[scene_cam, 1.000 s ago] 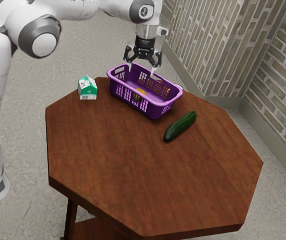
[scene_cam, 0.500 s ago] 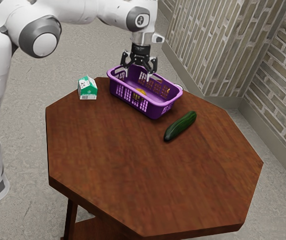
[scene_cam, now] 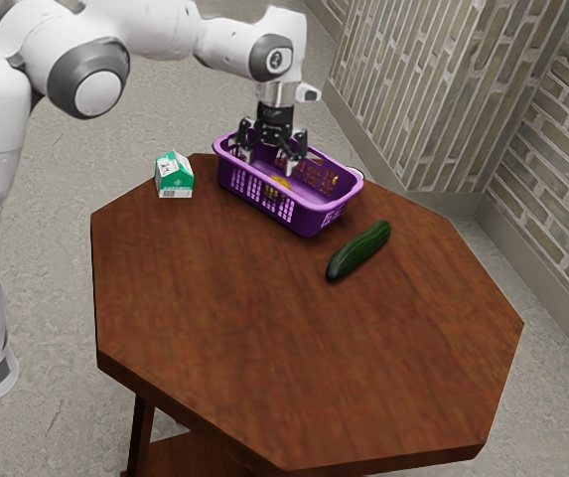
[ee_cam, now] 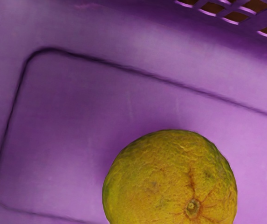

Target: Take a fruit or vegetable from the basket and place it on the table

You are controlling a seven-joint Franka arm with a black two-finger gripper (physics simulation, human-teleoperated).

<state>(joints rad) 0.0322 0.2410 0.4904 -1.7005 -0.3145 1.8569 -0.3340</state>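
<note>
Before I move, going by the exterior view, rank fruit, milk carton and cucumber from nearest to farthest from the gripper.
1. Fruit: in the basket, just below the gripper.
2. Milk carton: on the table, toward the exterior view's left.
3. Cucumber: toward the exterior view's right.

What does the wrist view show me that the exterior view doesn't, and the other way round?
Wrist view: the wrinkled yellow-green skin and stem scar of the round fruit, and a rounded line in the floor of the purple basket.

Exterior view: the arm with its open pincer, the green-and-white carton, the cucumber, the outline of the wooden table, and the brick wall.

Both: the basket with the fruit inside.
</note>
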